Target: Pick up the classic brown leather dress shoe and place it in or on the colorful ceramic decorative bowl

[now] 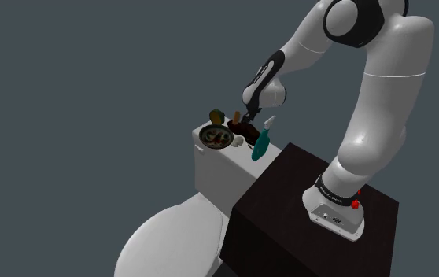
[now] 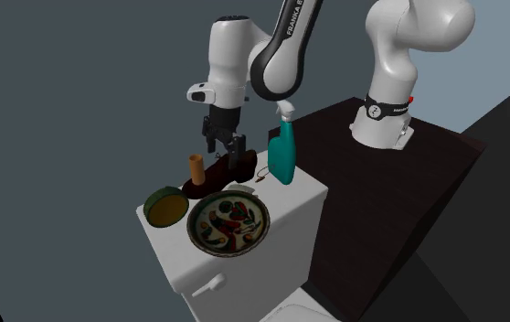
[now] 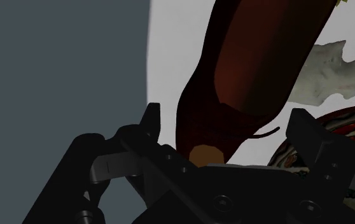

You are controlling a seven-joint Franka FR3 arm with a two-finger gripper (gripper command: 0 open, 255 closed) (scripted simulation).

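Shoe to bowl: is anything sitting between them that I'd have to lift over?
Nothing tall. The brown shoe lies right beside the patterned bowl; only a small white lump lies low near the gap between them. The teal spray bottle and green dish stand off to either side. The open gripper straddles the shoe, unobstructed.

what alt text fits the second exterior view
An open black gripper hangs over a dark brown shoe on a white toilet tank. A colourful patterned bowl lies in front of the shoe, and a teal spray bottle stands beside it.
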